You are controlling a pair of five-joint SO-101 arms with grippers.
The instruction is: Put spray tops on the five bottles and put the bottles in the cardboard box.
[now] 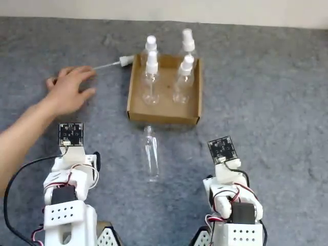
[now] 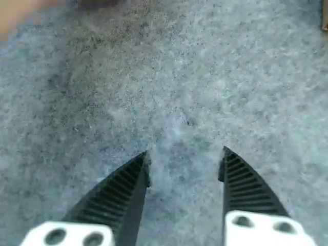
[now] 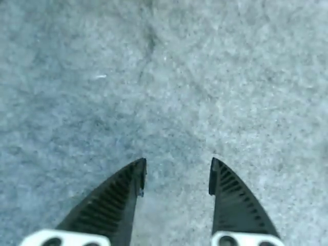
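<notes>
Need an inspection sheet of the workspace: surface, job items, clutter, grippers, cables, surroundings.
Surface: grey felt-like table cover.
Job's things: shallow brown cardboard box holds four clear plastic bottles with white spray tops, upright. The fifth clear bottle, topless, lies in front of the box. A loose white spray top lies by the box's far left corner, with a person's hand at its tube end.
Clutter: nothing seen.
Grippers: left gripper and right gripper are open over the cover, holding nothing.
Cables: black cable by the left arm; red and white wires on both arms.
Surroundings: pale strip beyond the far edge.

Left gripper (image 2: 185, 150), right gripper (image 3: 178, 159): jaws parted.
</notes>
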